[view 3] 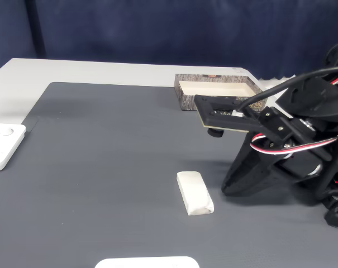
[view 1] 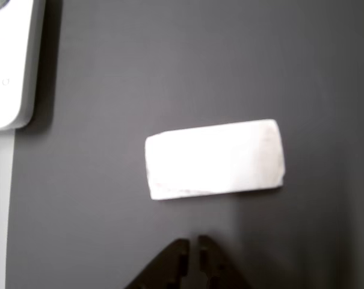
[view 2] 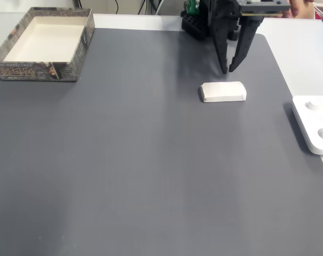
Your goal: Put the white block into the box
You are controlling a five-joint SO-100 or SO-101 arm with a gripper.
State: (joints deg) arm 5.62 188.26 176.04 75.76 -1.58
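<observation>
White block [view 2: 223,92] lies flat on the dark mat [view 2: 140,160], just in front of the gripper [view 2: 228,69] and well apart from the box [view 2: 44,69] at the far corner. The fingers are nearly together and hold nothing. It looks light, stiff and matte, so not slippery; I would grip it across the short width, at the middle.

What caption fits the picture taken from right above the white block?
Small rectangular white block lying flat on dark grey mat, closed black gripper just below.
</observation>
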